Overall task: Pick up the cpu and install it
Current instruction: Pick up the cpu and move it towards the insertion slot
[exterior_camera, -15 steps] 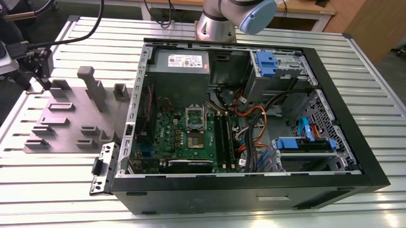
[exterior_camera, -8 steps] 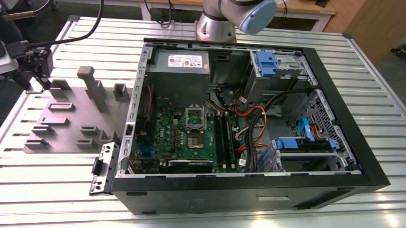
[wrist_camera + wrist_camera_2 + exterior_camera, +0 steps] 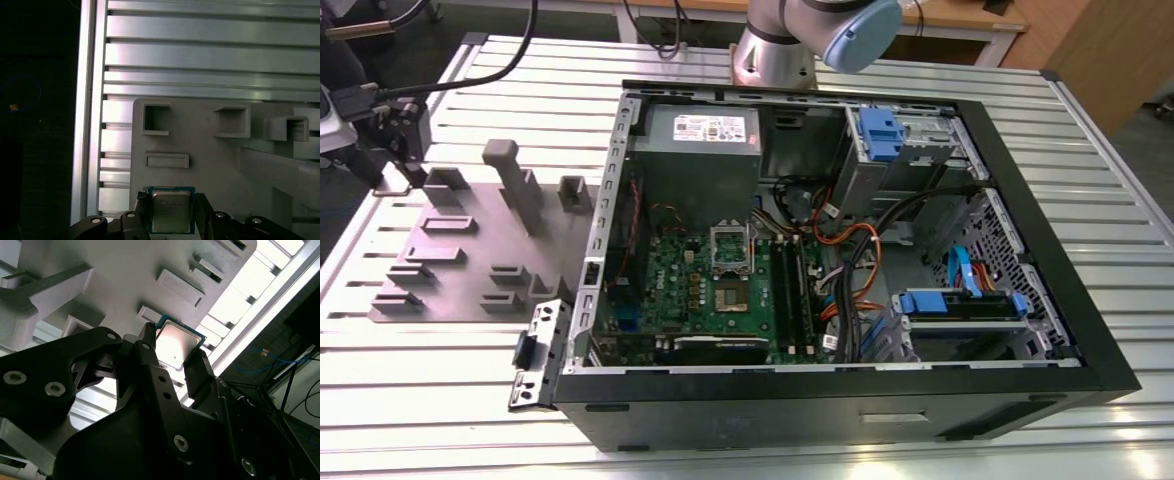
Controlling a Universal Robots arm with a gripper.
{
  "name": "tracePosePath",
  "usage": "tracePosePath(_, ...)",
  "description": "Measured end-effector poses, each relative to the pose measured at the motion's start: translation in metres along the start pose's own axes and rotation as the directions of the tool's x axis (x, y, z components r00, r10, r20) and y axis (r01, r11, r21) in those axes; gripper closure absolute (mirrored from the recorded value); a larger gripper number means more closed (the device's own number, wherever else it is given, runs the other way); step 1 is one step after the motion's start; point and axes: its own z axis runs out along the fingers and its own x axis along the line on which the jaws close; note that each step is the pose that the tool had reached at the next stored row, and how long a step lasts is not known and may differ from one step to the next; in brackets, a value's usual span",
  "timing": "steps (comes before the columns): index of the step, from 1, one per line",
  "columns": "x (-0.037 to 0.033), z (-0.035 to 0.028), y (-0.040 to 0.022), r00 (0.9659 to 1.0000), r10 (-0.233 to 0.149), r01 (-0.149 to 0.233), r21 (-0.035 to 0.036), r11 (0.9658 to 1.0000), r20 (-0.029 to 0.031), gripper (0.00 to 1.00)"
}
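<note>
Fingers (image 3: 197, 371) of our black metal gripper (image 3: 175, 353) pinch the small, flat, square, silvery-grey cpu (image 3: 177, 340) by two opposite edges, holding it over the big grey plastic tray (image 3: 210, 170), near that tray's edge.

Exterior view: high, set back, angled down over the open computer case (image 3: 854, 250), grey tray (image 3: 460, 300) and slatted table (image 3: 440, 400). Both wrist views: close range, sighting along the gripper (image 3: 173, 346) onto the tray. They share the cpu (image 3: 171, 210), tray blocks and table slats.
</note>
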Motion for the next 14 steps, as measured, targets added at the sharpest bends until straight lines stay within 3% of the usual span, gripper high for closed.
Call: tracePosePath(14, 0.0000, -0.0025, 0.0001, 1.0000, 0.000, 0.000, 0.0000, 1.0000, 0.0000, 0.53)
